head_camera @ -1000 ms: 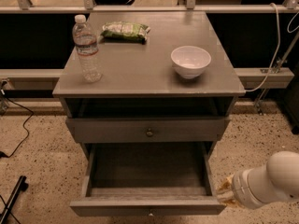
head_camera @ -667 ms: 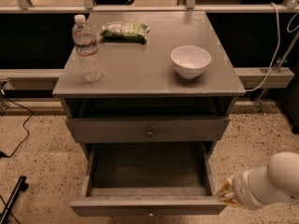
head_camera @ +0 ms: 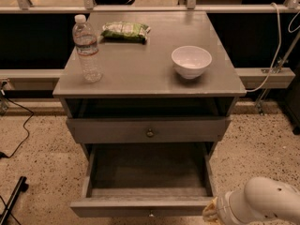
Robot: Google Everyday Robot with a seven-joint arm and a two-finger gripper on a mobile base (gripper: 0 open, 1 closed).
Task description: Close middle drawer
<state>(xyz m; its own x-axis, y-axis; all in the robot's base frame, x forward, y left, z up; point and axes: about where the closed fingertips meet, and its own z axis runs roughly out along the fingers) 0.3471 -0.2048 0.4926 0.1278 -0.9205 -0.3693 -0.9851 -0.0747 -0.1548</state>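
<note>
The middle drawer (head_camera: 147,182) stands pulled far out below the top drawer (head_camera: 147,130), its box empty. The gripper (head_camera: 211,213) sits at its right front corner, likely staged to push the front inward. It is closed.

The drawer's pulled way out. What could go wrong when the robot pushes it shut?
The gripper sits at the middle drawer's right front corner, not its centre, so a push there might skew and jam it. A hard shove could shake the cabinet and tip the water bottle standing on top.
</note>
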